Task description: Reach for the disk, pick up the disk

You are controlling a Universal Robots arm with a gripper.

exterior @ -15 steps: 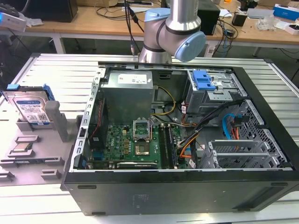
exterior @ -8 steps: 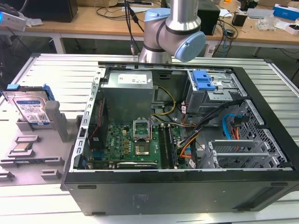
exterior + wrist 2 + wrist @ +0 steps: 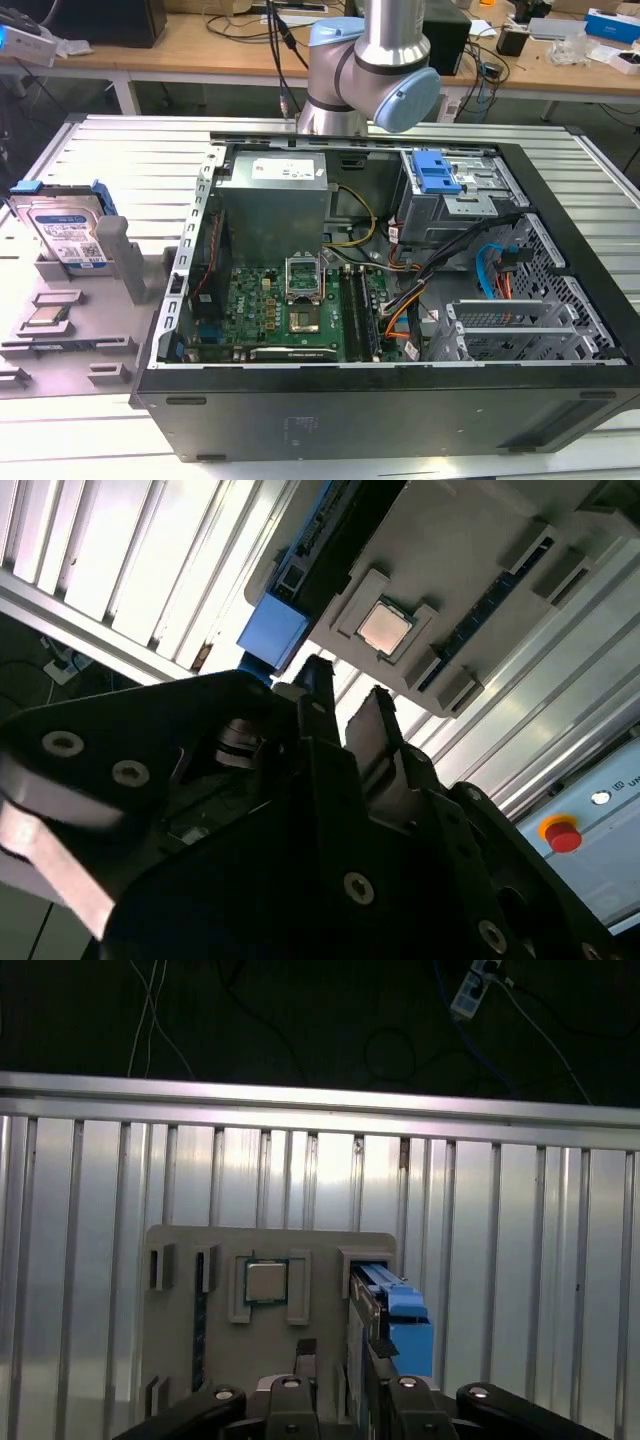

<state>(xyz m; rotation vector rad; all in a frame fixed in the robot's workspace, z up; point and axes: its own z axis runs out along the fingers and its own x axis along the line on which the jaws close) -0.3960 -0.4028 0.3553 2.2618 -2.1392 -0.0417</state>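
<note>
The label on the disk cannot be read.

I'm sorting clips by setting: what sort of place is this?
Probably a robotics lab bench for computer assembly: an opened PC case on a ribbed metal table, a grey fixture holding the disk and a CPU chip, and cluttered wooden workbenches behind.

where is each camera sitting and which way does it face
Exterior view: off the arm, looking down into the open computer case, the disk standing in the grey holder at the exterior view's left; the arm shows.
First wrist view: on the arm, looking past the open gripper at the disk and CPU chip.
Second wrist view: on the arm, looking past the gripper at the same holder.
Both wrist views share gripper, chip and disk.
</note>
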